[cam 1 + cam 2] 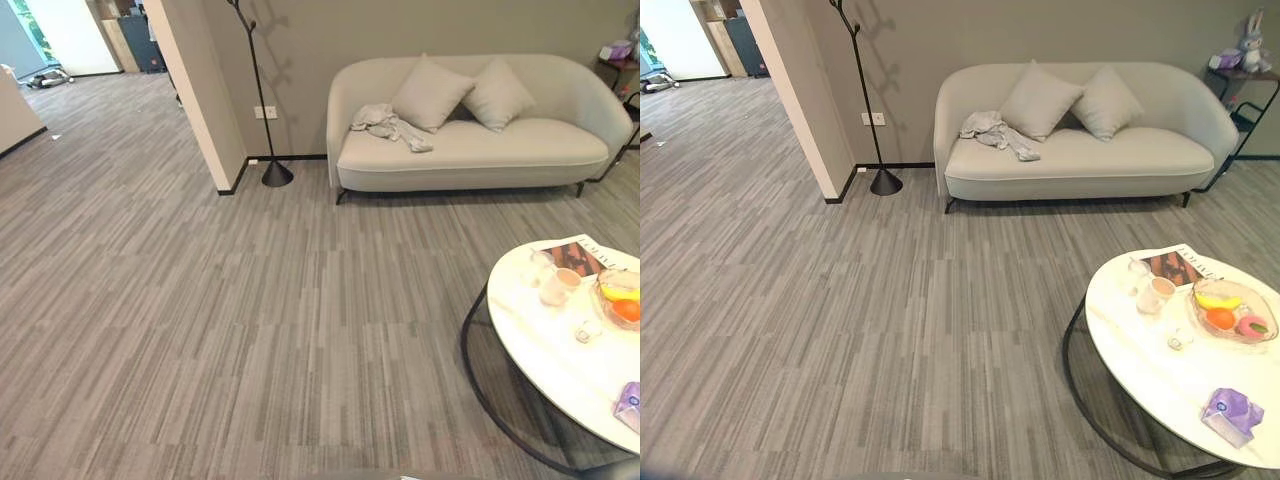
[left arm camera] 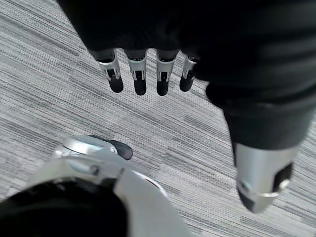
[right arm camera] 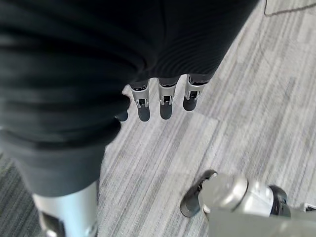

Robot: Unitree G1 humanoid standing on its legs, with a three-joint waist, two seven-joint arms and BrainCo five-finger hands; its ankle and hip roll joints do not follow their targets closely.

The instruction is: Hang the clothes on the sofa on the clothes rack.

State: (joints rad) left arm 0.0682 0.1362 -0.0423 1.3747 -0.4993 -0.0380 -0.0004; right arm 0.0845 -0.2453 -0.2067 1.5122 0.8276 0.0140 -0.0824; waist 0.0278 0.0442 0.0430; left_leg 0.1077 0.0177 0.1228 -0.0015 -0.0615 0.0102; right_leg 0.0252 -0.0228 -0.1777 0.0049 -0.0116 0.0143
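**Both hands empty over the carpet; clothes lie on the sofa's left end**

The left hand (image 2: 148, 74) hangs with its fingers (image 2: 139, 79) straight in a row, dark tips pointing down at the grey striped carpet (image 2: 59, 98), thumb (image 2: 261, 182) held apart; nothing is in its grasp. The right hand (image 3: 163, 96) matches it: fingers (image 3: 166, 106) straight and relaxed, pointing down at the carpet, holding nothing.

The clothes (image 1: 388, 124) are a crumpled pale grey bundle on the left end of the light sofa (image 1: 520, 150), against the backrest. The bundle's long axis runs slantwise, from the back corner by the armrest out toward the seat's middle and front, with one trailing end just beside the nearer of two cushions (image 1: 430, 93). The second cushion (image 1: 497, 95) leans beside the first.

The clothes rack (image 1: 262, 100), a thin black pole on a round base, stands upright by the wall just left of the sofa, near a wall corner.

At the near right is a round white table (image 1: 1160, 380) carrying a magazine (image 1: 1180, 266), a cup (image 1: 1159, 291), a glass fruit bowl (image 1: 1230, 312) and a purple packet (image 1: 1230, 414). A plush rabbit (image 1: 1247, 45) sits on a side stand beyond the sofa's right end.
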